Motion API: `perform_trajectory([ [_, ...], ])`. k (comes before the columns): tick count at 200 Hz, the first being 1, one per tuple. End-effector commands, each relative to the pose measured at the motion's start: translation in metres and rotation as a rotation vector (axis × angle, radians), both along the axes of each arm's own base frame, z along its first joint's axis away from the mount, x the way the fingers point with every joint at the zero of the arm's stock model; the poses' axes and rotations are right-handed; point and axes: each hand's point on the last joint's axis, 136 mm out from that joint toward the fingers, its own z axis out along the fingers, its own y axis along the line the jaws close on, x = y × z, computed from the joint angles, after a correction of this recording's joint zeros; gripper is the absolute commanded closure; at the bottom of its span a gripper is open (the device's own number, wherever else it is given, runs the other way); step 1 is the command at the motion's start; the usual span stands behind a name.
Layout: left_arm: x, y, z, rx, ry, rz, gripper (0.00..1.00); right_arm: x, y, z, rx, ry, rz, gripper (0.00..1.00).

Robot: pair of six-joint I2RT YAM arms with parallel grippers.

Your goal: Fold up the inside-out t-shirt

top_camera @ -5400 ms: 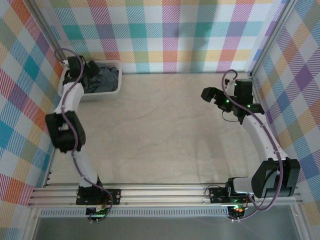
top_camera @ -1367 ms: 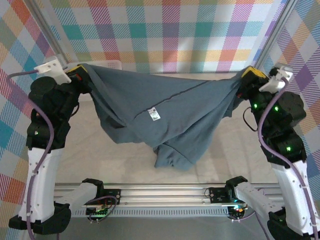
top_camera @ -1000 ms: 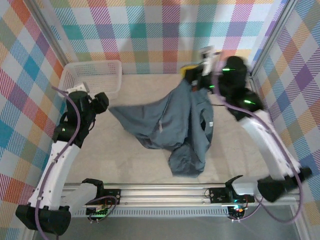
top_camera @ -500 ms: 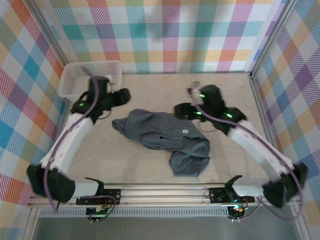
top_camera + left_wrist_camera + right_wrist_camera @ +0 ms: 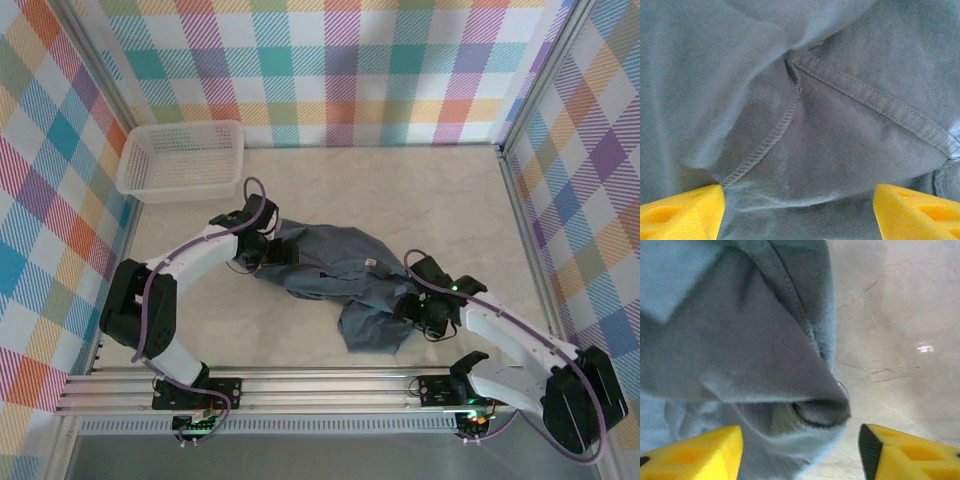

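The inside-out t-shirt (image 5: 330, 275) lies crumpled on the counter (image 5: 400, 190). The left fingers (image 5: 680, 210) and the right fingers (image 5: 910, 452) are both open, with cloth between them. Its white tag (image 5: 369, 263) is too small to read.

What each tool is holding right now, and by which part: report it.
Nothing is held. The left tool stands open over a seam of the t-shirt; the right tool stands open at a folded edge of it.

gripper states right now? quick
Left gripper: open, fingers wide apart over the shirt.
Right gripper: open, a shirt fold between its fingers, not clamped.
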Motion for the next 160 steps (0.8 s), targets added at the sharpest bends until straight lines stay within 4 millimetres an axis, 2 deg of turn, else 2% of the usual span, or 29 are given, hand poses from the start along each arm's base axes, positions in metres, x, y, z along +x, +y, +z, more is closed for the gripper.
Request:
perform_trajectory([
  [1,-0.006,-0.001,-0.011,-0.003,0.051,-0.003,0.23,0.016,0.017,0.0,0.052,-0.027,0.004,0.67],
  [14,-0.001,0.006,-0.014,0.035,0.029,0.014,0.28,0.018,0.018,0.0,0.045,-0.026,0.01,0.85],
  [21,0.002,0.008,-0.013,0.047,0.018,0.021,0.35,0.019,0.016,0.001,0.037,-0.032,0.012,0.93],
  [31,0.006,0.011,-0.013,0.067,0.002,0.034,0.53,0.021,0.012,0.006,0.016,-0.047,0.013,1.0],
  [38,0.01,0.013,-0.011,0.081,-0.013,0.044,0.65,0.023,0.009,0.01,0.001,-0.065,0.014,1.0],
  [51,0.017,0.019,-0.003,0.109,-0.052,0.062,1.0,0.026,0.001,0.022,-0.036,-0.106,0.014,1.0],
  [63,0.025,0.025,0.013,0.117,-0.105,0.084,1.0,0.032,-0.007,0.04,-0.073,-0.165,0.016,1.0],
  [72,0.031,0.028,0.034,0.091,-0.151,0.103,1.0,0.039,-0.014,0.059,-0.109,-0.223,0.024,1.0],
  [89,0.043,0.036,0.09,0.022,-0.275,0.152,1.0,0.059,-0.024,0.111,-0.171,-0.383,0.056,1.0],
  [100,0.049,0.043,0.133,-0.012,-0.376,0.176,1.0,0.074,-0.027,0.149,-0.201,-0.501,0.08,1.0],
  [116,0.051,0.052,0.19,-0.035,-0.485,0.196,1.0,0.091,-0.03,0.202,-0.237,-0.648,0.103,1.0],
  [137,0.035,0.058,0.277,-0.1,-0.655,0.194,1.0,0.103,-0.032,0.281,-0.279,-0.839,0.168,1.0],
  [160,0.002,0.076,0.385,-0.162,-0.924,0.215,1.0,0.098,-0.042,0.379,-0.31,-1.092,0.188,1.0],
])
